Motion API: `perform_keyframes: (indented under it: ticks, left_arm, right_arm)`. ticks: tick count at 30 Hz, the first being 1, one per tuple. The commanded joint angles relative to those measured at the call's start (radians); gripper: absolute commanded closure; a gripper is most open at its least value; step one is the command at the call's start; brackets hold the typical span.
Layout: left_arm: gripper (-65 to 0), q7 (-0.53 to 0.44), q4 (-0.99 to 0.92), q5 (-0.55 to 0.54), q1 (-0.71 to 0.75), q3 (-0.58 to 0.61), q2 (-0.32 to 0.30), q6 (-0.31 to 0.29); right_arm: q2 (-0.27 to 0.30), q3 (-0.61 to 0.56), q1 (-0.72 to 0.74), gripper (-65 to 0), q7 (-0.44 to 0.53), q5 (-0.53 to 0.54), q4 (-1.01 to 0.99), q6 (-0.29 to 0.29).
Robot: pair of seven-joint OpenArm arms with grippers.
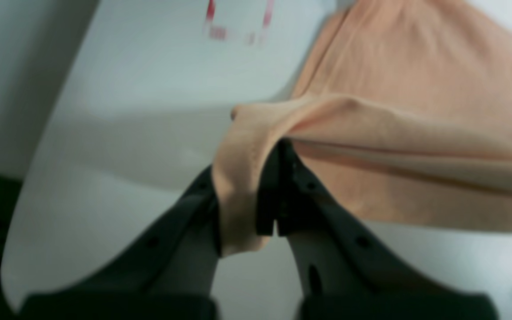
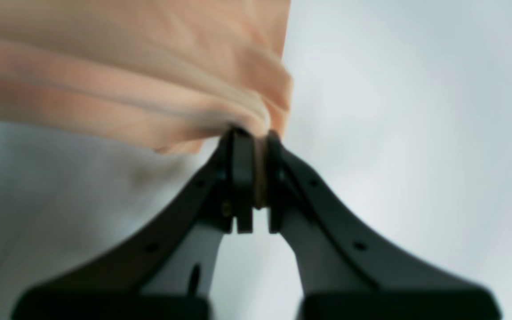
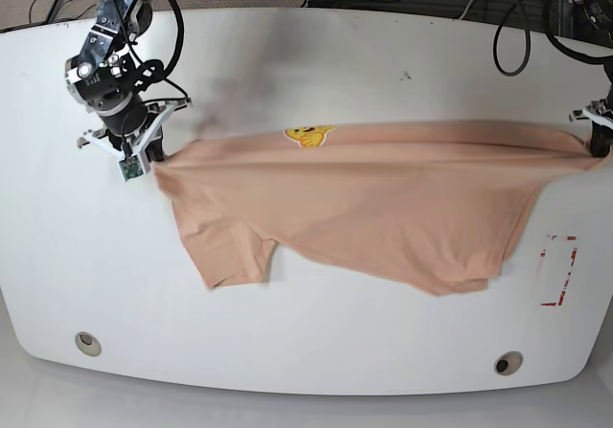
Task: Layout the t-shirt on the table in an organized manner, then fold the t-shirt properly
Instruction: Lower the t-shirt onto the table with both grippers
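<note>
White table [image 3: 316, 371], peach t-shirt [image 3: 383, 208] stretched between both arms, left and right jaws each clamped on its edge

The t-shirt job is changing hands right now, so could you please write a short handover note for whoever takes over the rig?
Left gripper: shut on one end of the t-shirt.
Right gripper: shut on the opposite end.
The shirt hangs stretched between both arms above the table, smiley print near its top edge, one sleeve drooping.
Done: both ends gripped, cloth pulled taut.
Left: lay it flat, smooth it, then fold.
</note>
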Motion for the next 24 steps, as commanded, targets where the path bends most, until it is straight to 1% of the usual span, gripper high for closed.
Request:
perform_keyframes:
  ticks: [1,10,13,14,15,16,17,18,19,20,21,23,24]
  left_arm:
    - [-0.3,-0.030,0.015,-0.014,0.046,-0.024,-0.021,-0.024]
    - [-0.8,-0.030,0.015,-0.014,0.173,-0.041,-0.019,-0.090]
    - [-5.4,-0.030,0.015,-0.014,0.204,-0.038,-0.022,-0.118]
    - [-8.2,-0.030,0.015,-0.014,0.213,-0.041,-0.021,-0.125]
    - [-13.7,-0.030,0.015,-0.014,0.224,-0.041,-0.021,-0.135]
    - [-16.1,-0.030,0.015,-0.014,0.228,-0.041,-0.021,-0.138]
    - [-22.4,-0.030,0.015,-0.014,0.241,-0.041,-0.021,-0.139]
    - [-30.4,-0.030,0.015,-0.014,0.248,-0.041,-0.019,-0.139]
    - [-33.2,-0.030,0.017,-0.014,0.250,-0.042,-0.019,-0.139]
    - [-40.7,-0.030,0.017,-0.014,0.255,-0.042,-0.018,-0.136]
    - [-45.3,-0.030,0.019,-0.014,0.256,-0.042,-0.018,-0.136]
    - [-49.7,-0.030,0.019,-0.016,0.258,-0.042,-0.018,-0.138]
    - [-49.7,-0.030,0.020,-0.017,0.258,-0.042,-0.018,-0.139]
  right_arm:
    - [-0.006,0.004,-0.038,0.0,0.027,0.007,0.024,-0.006]
    - [-0.020,0.004,-0.114,0.0,0.027,0.007,0.025,-0.006]
    - [-0.020,0.004,-0.126,0.0,0.027,0.007,0.025,-0.006]
    - [-0.020,0.004,-0.127,0.0,0.027,0.007,0.025,-0.006]
    - [-0.020,0.004,-0.127,0.0,0.027,0.007,0.025,-0.006]
    - [-0.020,0.004,-0.129,0.0,0.027,0.007,0.025,-0.006]
    - [-0.020,0.004,-0.129,0.0,0.027,0.007,0.025,-0.006]
    - [-0.020,0.004,-0.129,0.0,0.027,0.007,0.025,-0.006]
    - [-0.020,0.004,-0.129,0.0,0.027,0.007,0.025,-0.006]
    - [-0.020,0.004,-0.129,0.0,0.027,0.007,0.025,-0.006]
    - [-0.020,0.004,-0.129,0.0,0.027,0.007,0.025,-0.006]
    - [-0.020,0.004,-0.129,0.0,0.027,0.007,0.025,-0.006]
    - [-0.020,0.004,-0.129,0.0,0.027,0.007,0.025,-0.006]
